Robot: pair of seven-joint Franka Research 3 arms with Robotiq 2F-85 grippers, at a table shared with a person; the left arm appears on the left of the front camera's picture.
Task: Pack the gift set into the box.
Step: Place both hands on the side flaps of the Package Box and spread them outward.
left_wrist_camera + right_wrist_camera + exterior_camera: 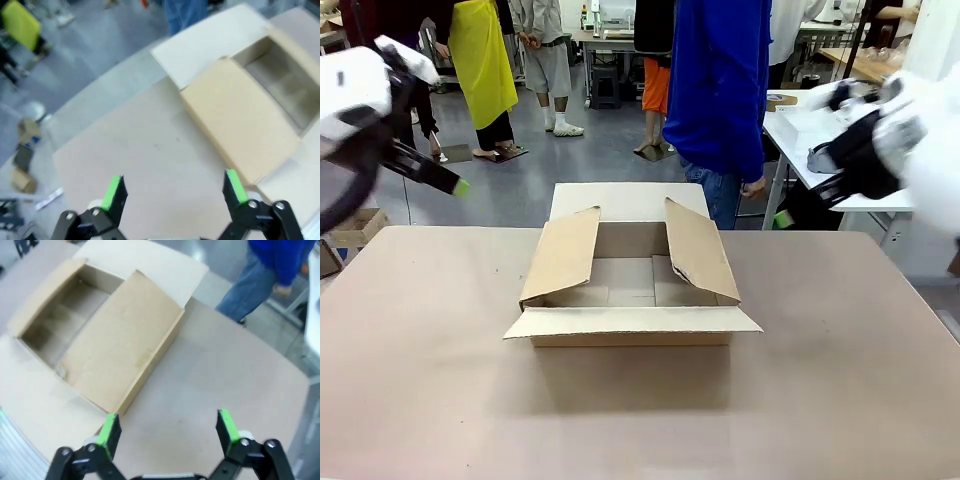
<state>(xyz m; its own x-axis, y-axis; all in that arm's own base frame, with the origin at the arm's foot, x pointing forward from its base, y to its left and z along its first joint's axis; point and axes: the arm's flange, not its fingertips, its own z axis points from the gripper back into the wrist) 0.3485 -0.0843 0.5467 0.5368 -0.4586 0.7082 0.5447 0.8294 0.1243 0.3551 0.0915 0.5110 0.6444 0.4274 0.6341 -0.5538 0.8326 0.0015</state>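
At the middle of the table [420,390] sits the cardboard box [632,322], mouth up, its long axis running across from the robot's left to its right. The near and far flaps are folded out flat, the two end flaps stand up at a slant, and between them bare cardboard floor shows. The left gripper [174,186] hangs above the table off the box's left end, its green-padded fingers spread wide with nothing between them. The right gripper [167,426] hangs off the right end, spread just as wide and likewise holding nothing. Each looks down and inward at the box, so the opening lies toward the centre from both. Neither arm seems clearly nearer. A person in a blue top [720,90] stands just beyond the far flap. Anything lowered in would likely have to pass between the two slanted end flaps.
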